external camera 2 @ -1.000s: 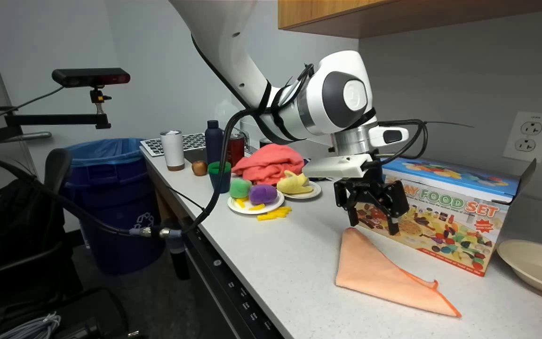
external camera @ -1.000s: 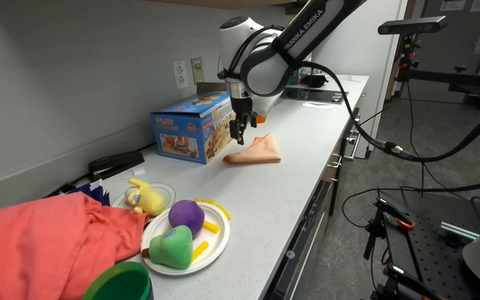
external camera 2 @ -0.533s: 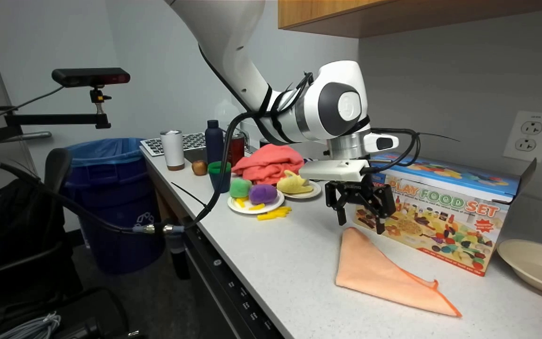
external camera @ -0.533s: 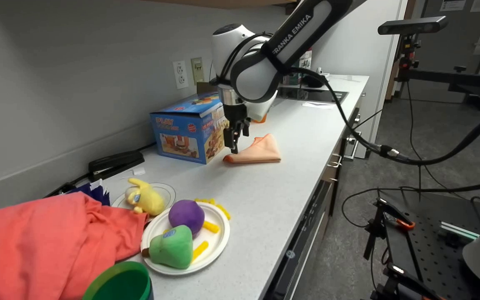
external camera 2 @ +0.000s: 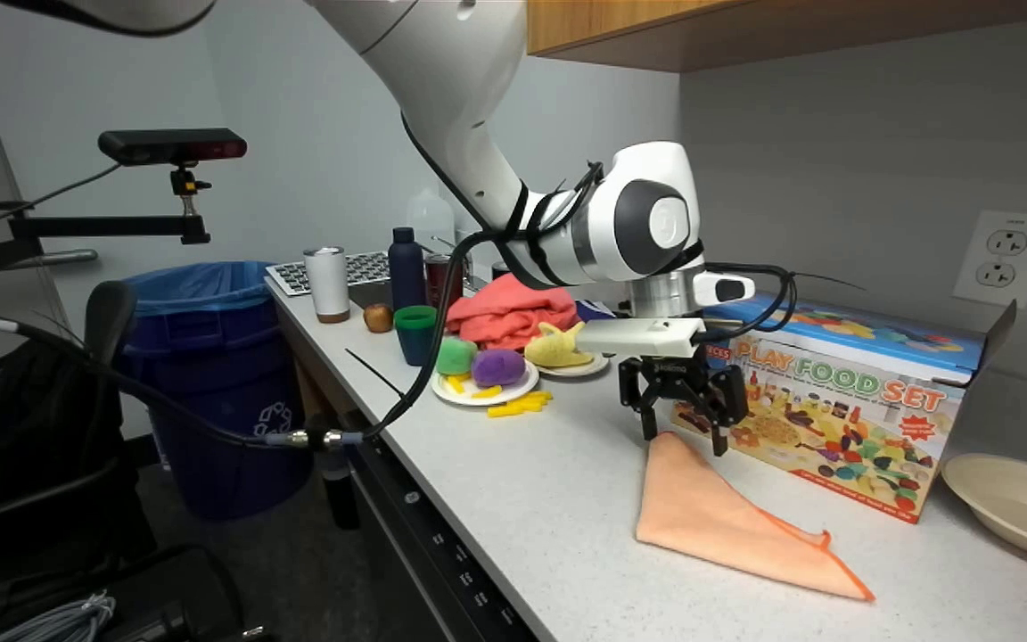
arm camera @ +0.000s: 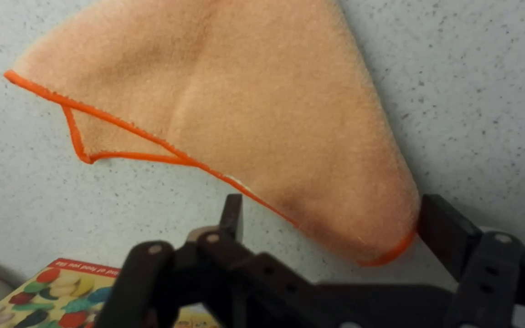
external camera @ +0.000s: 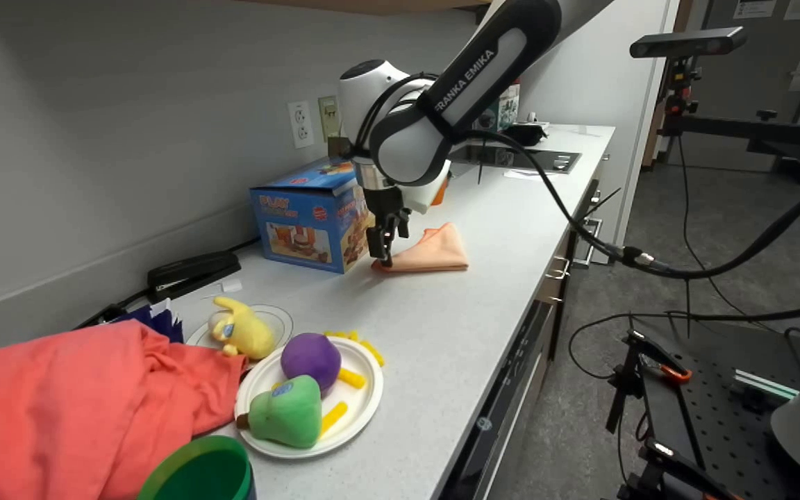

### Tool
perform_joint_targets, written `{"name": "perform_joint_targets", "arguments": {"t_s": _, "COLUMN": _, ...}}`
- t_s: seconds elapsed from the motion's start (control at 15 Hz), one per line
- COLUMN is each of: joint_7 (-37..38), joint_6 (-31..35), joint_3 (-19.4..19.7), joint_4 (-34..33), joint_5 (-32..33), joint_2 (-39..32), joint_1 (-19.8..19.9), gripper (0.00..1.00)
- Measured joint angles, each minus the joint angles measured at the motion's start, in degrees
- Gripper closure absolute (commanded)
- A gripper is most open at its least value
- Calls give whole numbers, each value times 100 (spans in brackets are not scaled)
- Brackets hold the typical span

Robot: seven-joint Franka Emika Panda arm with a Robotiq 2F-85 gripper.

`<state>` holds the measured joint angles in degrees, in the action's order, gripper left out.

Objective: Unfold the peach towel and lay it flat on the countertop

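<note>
A long, speckled surface (external camera 2: 549, 499) carries a peach towel (external camera 2: 701, 526), folded roughly triangular, at whose narrow corner (arm camera: 362, 214) a black gripper (external camera 2: 685, 439) hangs, fingers (arm camera: 447, 234) spread apart, and should probably straddle that corner low and pinch only the upper layer.

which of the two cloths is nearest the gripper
The peach towel, the thin, folded, orange-edged one: one corner lies right at the open gripper. The coral-red cloth is a bulky heap farther along the countertop.
</note>
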<state>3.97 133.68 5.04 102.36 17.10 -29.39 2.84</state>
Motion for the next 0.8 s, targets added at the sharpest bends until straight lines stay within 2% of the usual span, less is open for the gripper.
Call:
{"name": "perform_joint_targets", "arguments": {"t_s": 0.07, "joint_7": -2, "joint_6": -44, "joint_3": 0, "joint_4": -64, "joint_5": 0, "joint_2": -52, "joint_1": -6, "gripper": 31}}
{"name": "perform_joint_targets", "arguments": {"t_s": 0.13, "joint_7": -4, "joint_6": -91, "joint_3": -1, "joint_4": -130, "joint_5": 0, "joint_2": -99, "joint_1": -11, "gripper": 37}}
{"name": "perform_joint_targets", "arguments": {"t_s": 0.6, "joint_7": -5, "joint_6": -357, "joint_3": -3, "joint_4": -474, "joint_5": -26, "joint_2": -318, "joint_1": -13, "gripper": 93}}
{"name": "perform_joint_targets", "arguments": {"t_s": 0.67, "joint_7": -5, "joint_6": -382, "joint_3": -6, "joint_4": -492, "joint_5": -44, "joint_2": -332, "joint_1": -14, "gripper": 99}}
{"name": "perform_joint_targets", "arguments": {"t_s": 0.8, "joint_7": -5, "joint_6": -433, "joint_3": -18, "joint_4": -517, "joint_5": -78, "joint_2": -352, "joint_1": -23, "gripper": 100}}
